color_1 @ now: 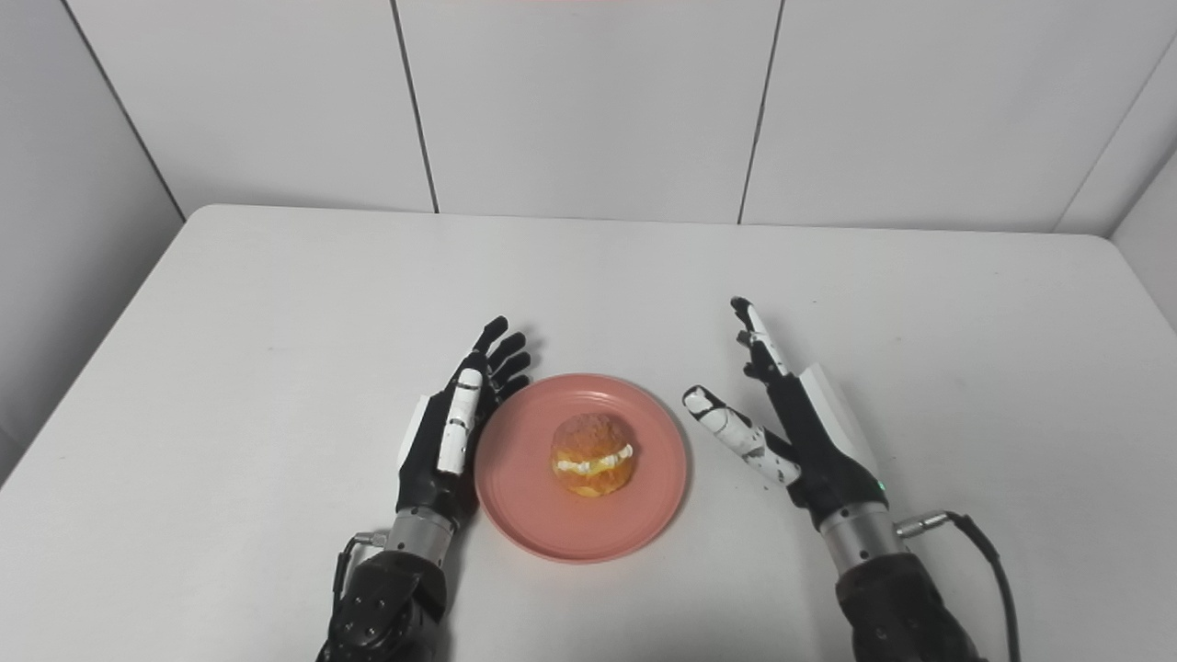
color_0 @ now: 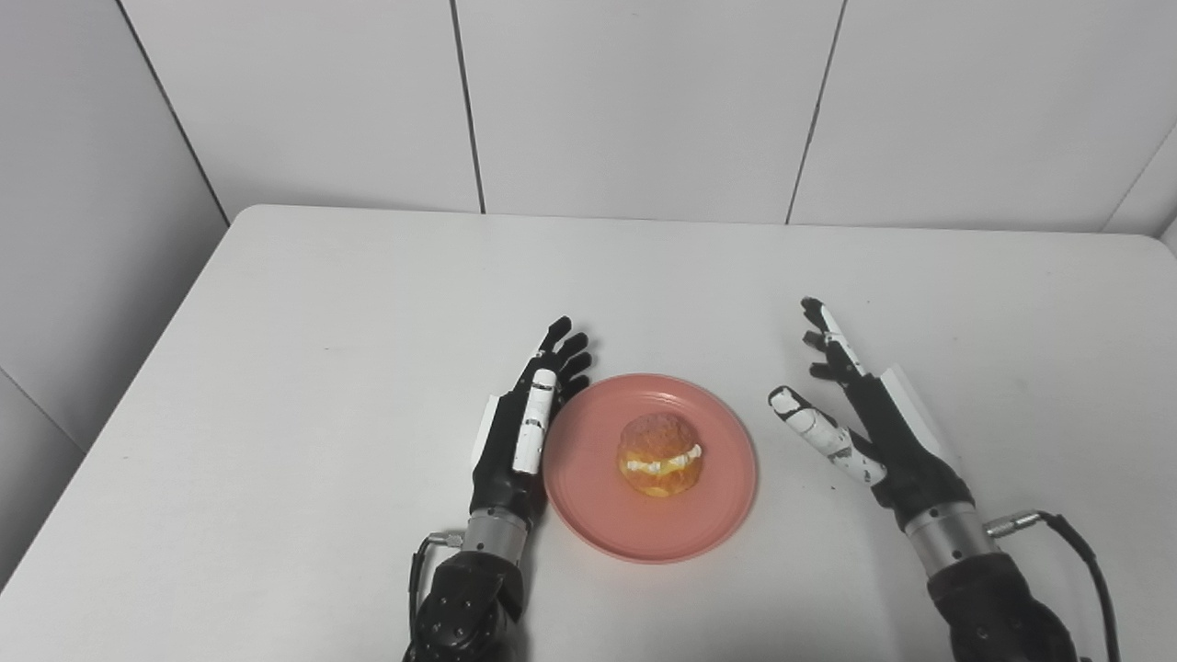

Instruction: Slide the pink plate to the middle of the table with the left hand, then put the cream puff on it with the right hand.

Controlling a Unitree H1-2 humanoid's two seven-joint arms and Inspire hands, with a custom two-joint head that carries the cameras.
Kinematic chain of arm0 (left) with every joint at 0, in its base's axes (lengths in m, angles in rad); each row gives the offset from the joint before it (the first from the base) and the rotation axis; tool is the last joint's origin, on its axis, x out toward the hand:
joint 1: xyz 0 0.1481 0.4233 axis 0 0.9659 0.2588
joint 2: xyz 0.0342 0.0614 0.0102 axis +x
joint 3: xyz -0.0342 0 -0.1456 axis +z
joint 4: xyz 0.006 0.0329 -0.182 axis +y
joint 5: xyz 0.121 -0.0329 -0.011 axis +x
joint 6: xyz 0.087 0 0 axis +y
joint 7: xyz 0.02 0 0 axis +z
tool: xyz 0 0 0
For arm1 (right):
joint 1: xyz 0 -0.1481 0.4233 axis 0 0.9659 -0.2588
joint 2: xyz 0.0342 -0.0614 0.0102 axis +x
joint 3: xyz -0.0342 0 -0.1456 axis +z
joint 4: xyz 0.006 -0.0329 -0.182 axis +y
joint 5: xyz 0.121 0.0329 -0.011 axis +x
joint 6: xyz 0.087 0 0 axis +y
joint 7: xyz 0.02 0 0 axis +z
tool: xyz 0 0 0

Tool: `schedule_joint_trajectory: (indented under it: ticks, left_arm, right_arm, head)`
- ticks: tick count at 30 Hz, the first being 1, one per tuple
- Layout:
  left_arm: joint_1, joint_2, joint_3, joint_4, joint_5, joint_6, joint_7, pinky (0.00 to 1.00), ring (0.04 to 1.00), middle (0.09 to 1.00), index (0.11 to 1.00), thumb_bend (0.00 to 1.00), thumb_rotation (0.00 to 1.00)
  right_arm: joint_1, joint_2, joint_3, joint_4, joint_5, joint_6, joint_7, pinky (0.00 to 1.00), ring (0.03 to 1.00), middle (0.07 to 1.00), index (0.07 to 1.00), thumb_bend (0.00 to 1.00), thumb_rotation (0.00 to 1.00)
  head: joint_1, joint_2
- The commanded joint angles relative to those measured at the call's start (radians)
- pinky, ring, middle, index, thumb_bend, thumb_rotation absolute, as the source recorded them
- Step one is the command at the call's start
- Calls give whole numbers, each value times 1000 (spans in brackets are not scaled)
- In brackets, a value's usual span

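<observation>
The pink plate (color_0: 708, 515) lies on the white table (color_0: 368, 303) near its front middle. A golden cream puff (color_0: 659, 454) with white filling sits in the plate's centre. My left hand (color_0: 524, 428) rests edge-on along the plate's left rim, fingers straight and slightly apart, holding nothing. My right hand (color_0: 860, 418) hovers a short way right of the plate, fingers spread and thumb pointing toward it, empty and apart from both plate and puff.
White wall panels (color_0: 644, 101) rise behind the table's far edge. A black cable (color_0: 1080, 552) trails from the right wrist. The table's left edge (color_0: 119, 405) runs diagonally down the picture.
</observation>
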Motion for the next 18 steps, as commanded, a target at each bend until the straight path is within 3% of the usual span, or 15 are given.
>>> schedule_joint_trajectory:
  ticks: [1,8,15,18]
  left_arm:
    - [34,2,4,21,-5,46,1,876,892,904,899,401,1000]
    - [54,11,9,-9,-8,48,-2,874,889,902,893,407,1000]
    - [82,26,17,-39,-11,39,-14,882,895,908,898,413,1000]
    - [94,30,17,-48,-10,31,-17,885,896,908,898,415,1000]
  right_arm:
    - [-5,13,-16,7,52,-88,-31,901,975,1000,1000,794,1000]
    - [21,40,-24,86,155,-159,-46,946,1000,1000,1000,682,1000]
    - [27,60,-30,130,260,-109,-24,986,1000,1000,1000,511,1000]
    - [29,57,-21,149,261,-125,-23,979,995,1000,1000,481,1000]
  head:
    - [4,1]
    - [4,7]
    - [-2,12]
    - [-4,13]
